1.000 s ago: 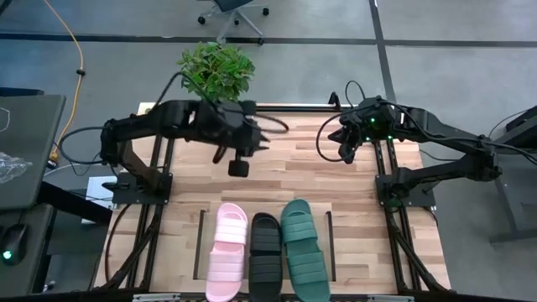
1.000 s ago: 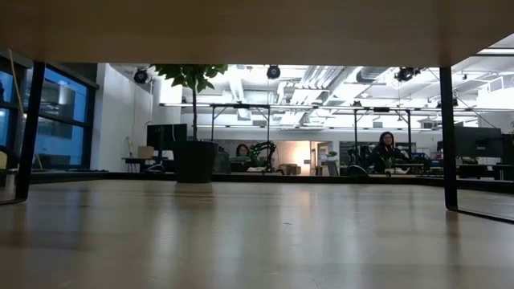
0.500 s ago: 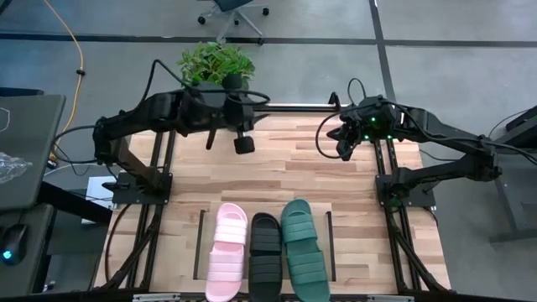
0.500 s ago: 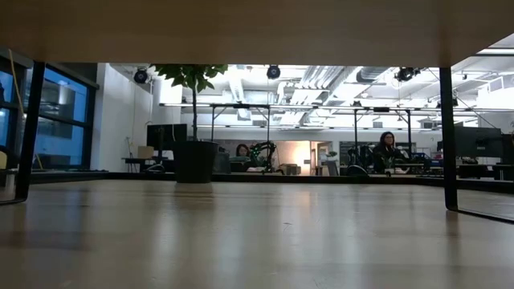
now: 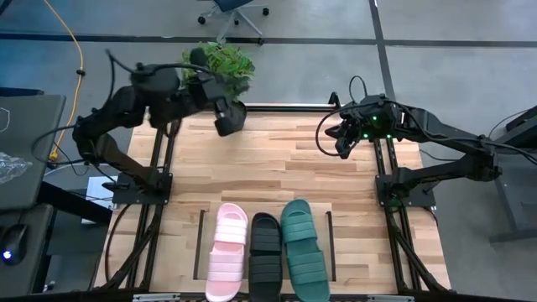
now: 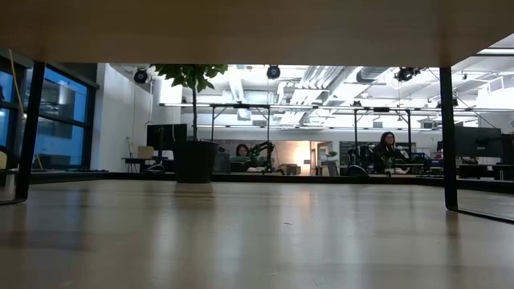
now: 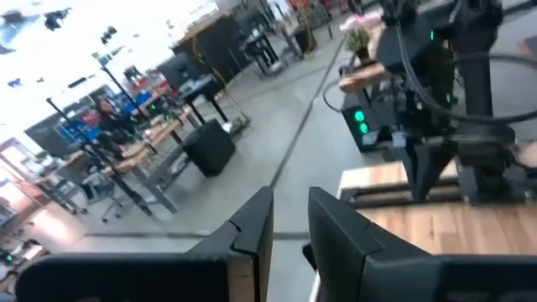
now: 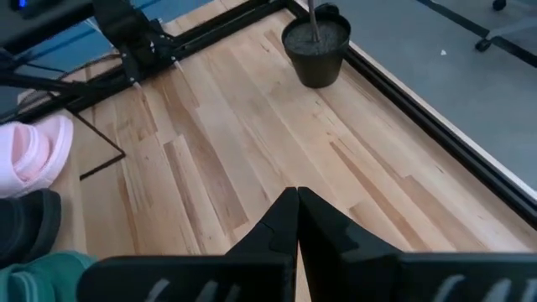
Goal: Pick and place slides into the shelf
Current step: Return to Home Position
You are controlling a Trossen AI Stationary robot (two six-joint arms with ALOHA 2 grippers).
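Left jaws farther back than before, just beside the potted plant [image 5: 222,60]

On the shelf [image 5: 320,220], at the near edge of the tabletop [image 5: 285,168], the left slide [image 5: 226,252], the middle slide [image 5: 266,256] and the right slide [image 5: 304,247] are laid side by side, each close against its neighbour. A potted plant [image 5: 220,65] is set at the far edge, towards the left. The left gripper [image 5: 231,117] is held just in front of the plant. The right gripper [image 5: 342,149] is held over the far right part of the tabletop, well apart from the slides.
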